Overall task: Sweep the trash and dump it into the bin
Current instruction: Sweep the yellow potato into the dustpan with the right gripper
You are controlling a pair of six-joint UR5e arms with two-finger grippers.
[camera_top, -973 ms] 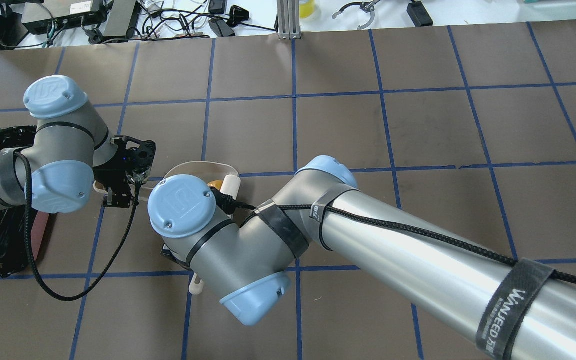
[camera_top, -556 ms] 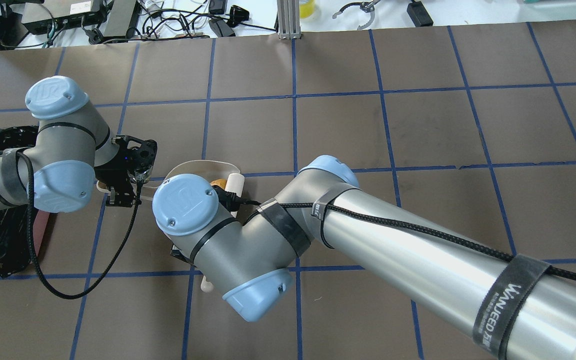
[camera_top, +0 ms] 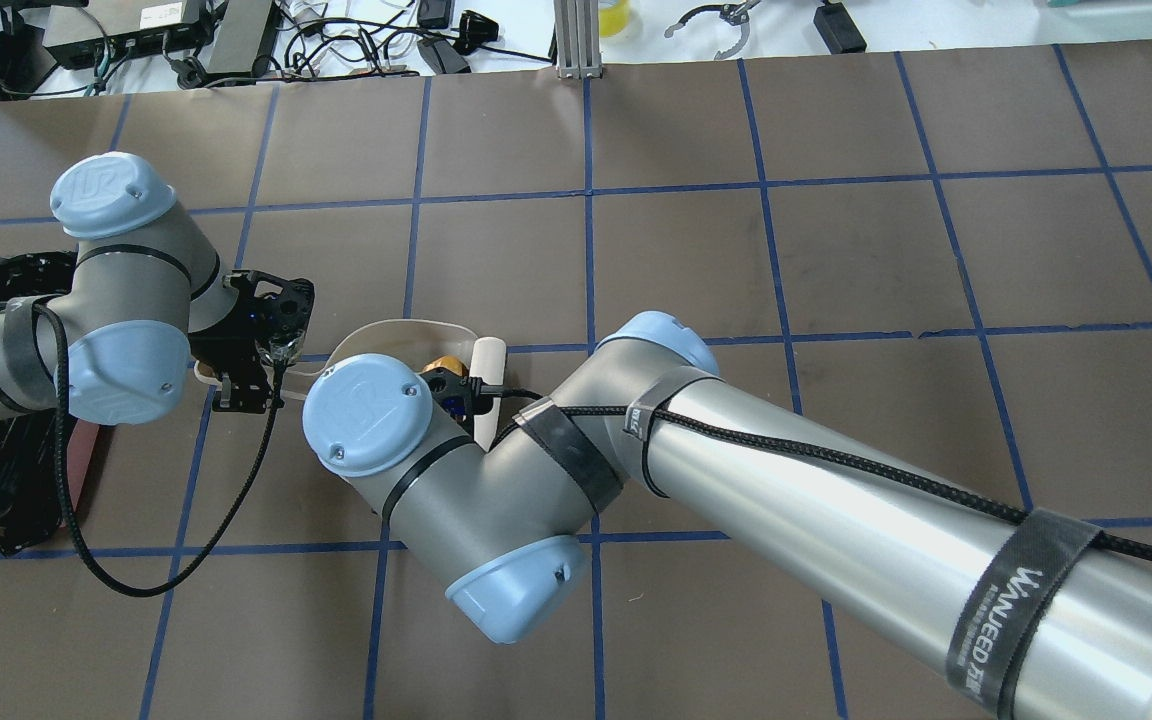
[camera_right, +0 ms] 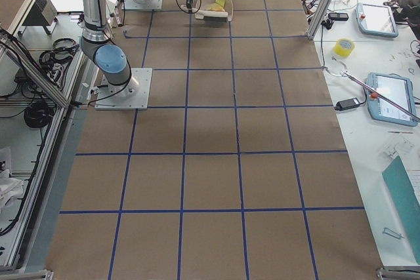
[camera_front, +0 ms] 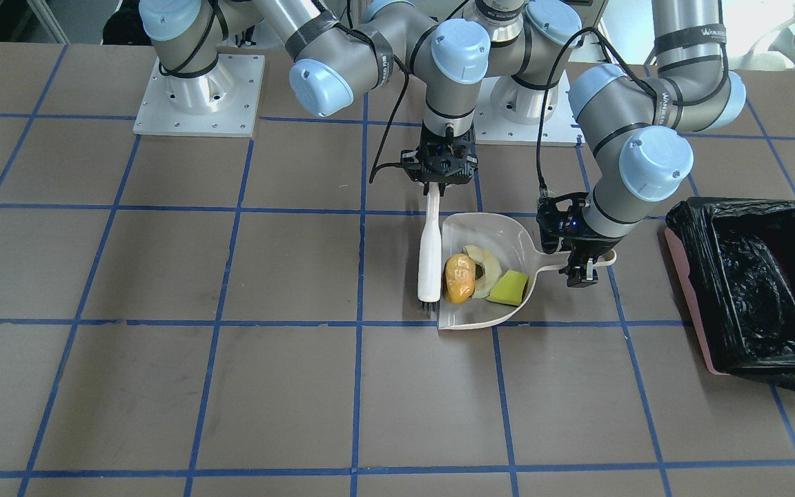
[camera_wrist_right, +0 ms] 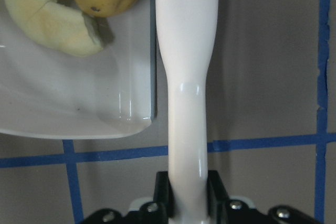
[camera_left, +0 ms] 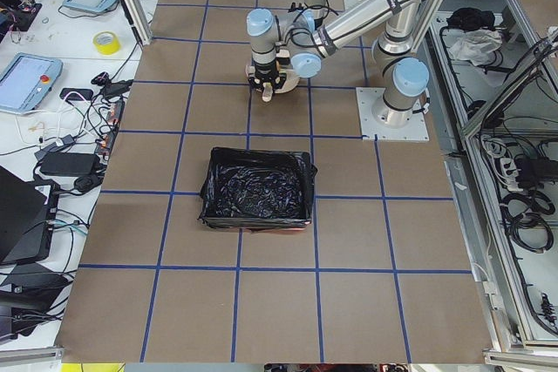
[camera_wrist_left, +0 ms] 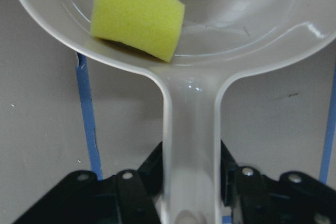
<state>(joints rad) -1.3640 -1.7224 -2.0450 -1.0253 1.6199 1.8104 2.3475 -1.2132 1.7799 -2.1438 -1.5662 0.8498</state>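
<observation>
Near the middle of the worktop (camera_front: 163,386), all the trash sits in the beige dustpan (camera_front: 487,231). Orange-brown lump (camera_front: 459,278) right at the open lip, cream peel (camera_front: 484,262) curled against it, yellow wedge (camera_front: 511,288) nearest the handle. Left end effector (camera_front: 582,266) is clamped on the dustpan's flat handle, fingers pressed to both sides. Right end effector (camera_front: 435,188) is locked onto the white brush (camera_front: 429,255), which runs just beside the pan's open edge, dark bristles at its far tip. Pink bin (camera_front: 698,290) with its black bag stands well apart, on the robot's left.
</observation>
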